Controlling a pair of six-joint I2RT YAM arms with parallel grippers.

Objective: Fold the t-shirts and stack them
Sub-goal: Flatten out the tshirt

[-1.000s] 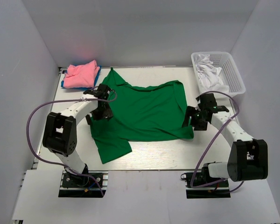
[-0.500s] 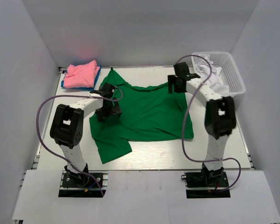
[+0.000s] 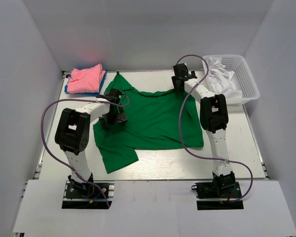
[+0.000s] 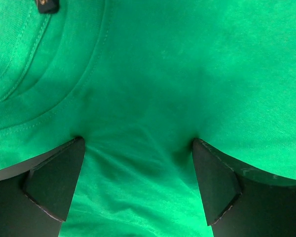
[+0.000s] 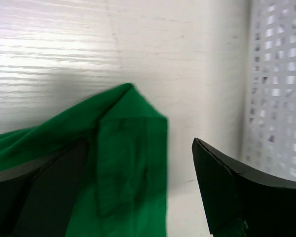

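Item: bright green soft-cloth t-shirt (image 3: 153, 118), which lies spread flat on your white bench (image 3: 187, 163), ready for folding. Left claw (image 4: 135, 182): jaws wide, pressing cloth beside the collar. Right claw (image 5: 138, 187): jaws wide, straddling the far corner, gripping nothing.

plain pale grey walls (image 3: 148, 29) box in a white wood-grain table (image 3: 153, 168) — evenly, softly lit.
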